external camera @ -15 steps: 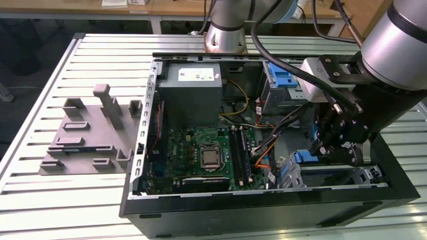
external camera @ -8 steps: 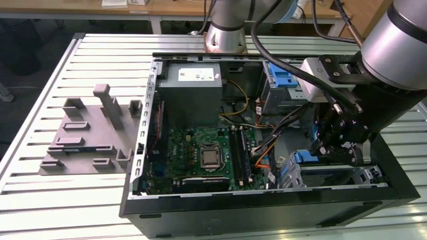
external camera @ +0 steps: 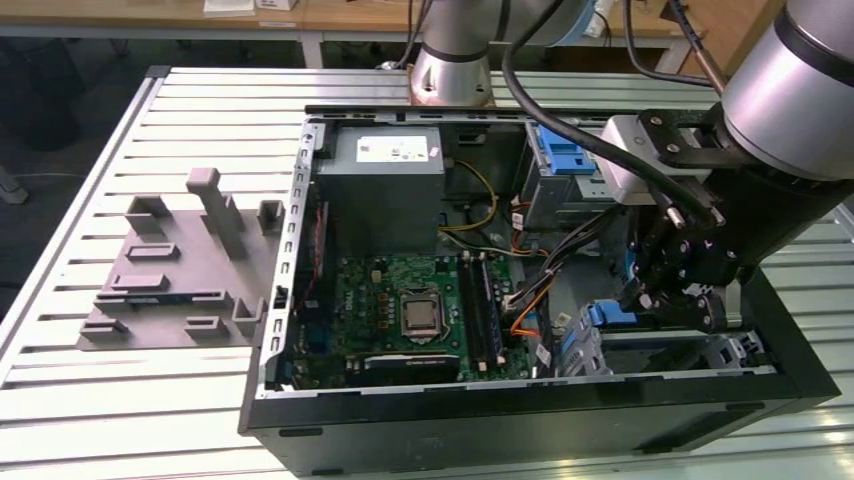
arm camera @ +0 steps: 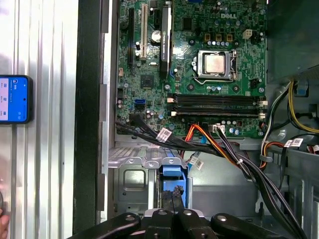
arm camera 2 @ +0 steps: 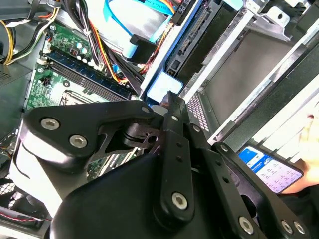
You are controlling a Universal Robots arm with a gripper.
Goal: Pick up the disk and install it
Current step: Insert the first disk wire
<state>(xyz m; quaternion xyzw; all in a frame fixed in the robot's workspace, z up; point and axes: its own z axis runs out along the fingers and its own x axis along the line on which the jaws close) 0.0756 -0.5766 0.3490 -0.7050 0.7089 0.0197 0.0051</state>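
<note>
Exterior view, setting: an open computer case (external camera: 534, 400) lies on its side on a slatted metal table (external camera: 80, 400), with a grey block fixture (external camera: 174, 270) just beside it towards the exterior view's left.
Exterior view, interior: the power supply (external camera: 387, 170) sits at the far end. The motherboard (external camera: 407, 310) lies below it, and a silver cage with a blue latch (external camera: 567, 160) stands towards the exterior view's right.
Exterior view, arm: the gripper (external camera: 674, 300) hangs down inside the case, over the corner bay.
Exterior view, disk: the blue frame end of the disk (external camera: 614, 315) shows in that bay, just beside the gripper.
First wrist view, added detail: the processor socket (arm camera: 215, 64), the cable bundle (arm camera: 224, 149) and a phone (arm camera: 14, 98) lying on the table outside the case wall.
First wrist view, disk: the disk (arm camera: 173, 172) is seen end-on inside the silver drive bay (arm camera: 134, 174). Its body is hidden, so its long axis appears to run away into the bay.
First wrist view, gripper: the fingers (arm camera: 164, 196) are drawn close together against the blue frame. Whether they pinch it, I cannot tell.
Second wrist view, added detail: the gripper's black linkage fills the foreground, and a fingertip (arm camera 2: 172, 102) lies just beside the pale blue frame end of the disk (arm camera 2: 160, 87).
Second wrist view, other: a blue flat cable (arm camera 2: 124, 20).
</note>
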